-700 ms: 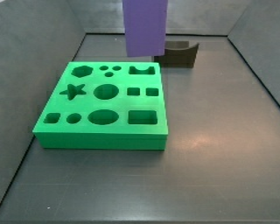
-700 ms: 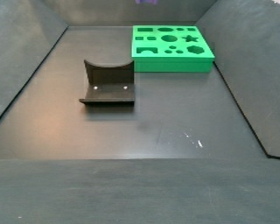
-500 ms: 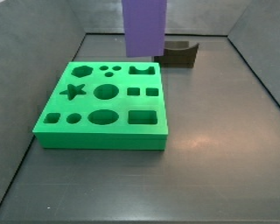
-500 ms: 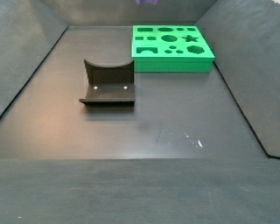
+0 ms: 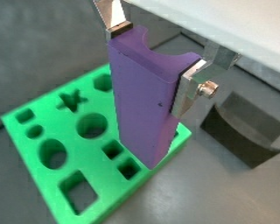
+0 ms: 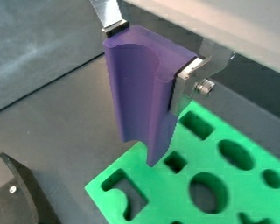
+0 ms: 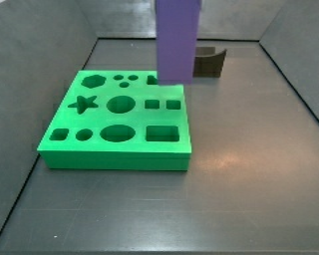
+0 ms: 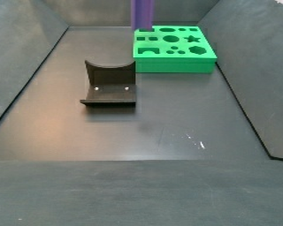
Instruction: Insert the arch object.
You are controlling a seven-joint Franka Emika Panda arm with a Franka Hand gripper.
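My gripper (image 5: 152, 59) is shut on the arch object (image 5: 145, 101), a tall plain purple block with a curved scoop in its top end, pinched between the two silver fingers. Both wrist views show it hanging upright, also seen in the other one (image 6: 143, 92), above the green board (image 5: 25, 115) with its shaped holes. In a side view the arch object (image 7: 177, 40) hangs with its lower end over the board's (image 7: 116, 149) far edge, by the arch-shaped hole (image 7: 152, 79). The gripper itself is above the frame in both side views.
The low dark brown block with a curved scoop (image 7: 209, 62) stands behind the board on the dark floor, and shows in the other side view (image 8: 109, 84) too. Grey walls enclose the floor on the far and lateral sides.
The arch object has moved sideways and down toward the board's far edge. It now shows at the top of the side view that held only a sliver of it before.
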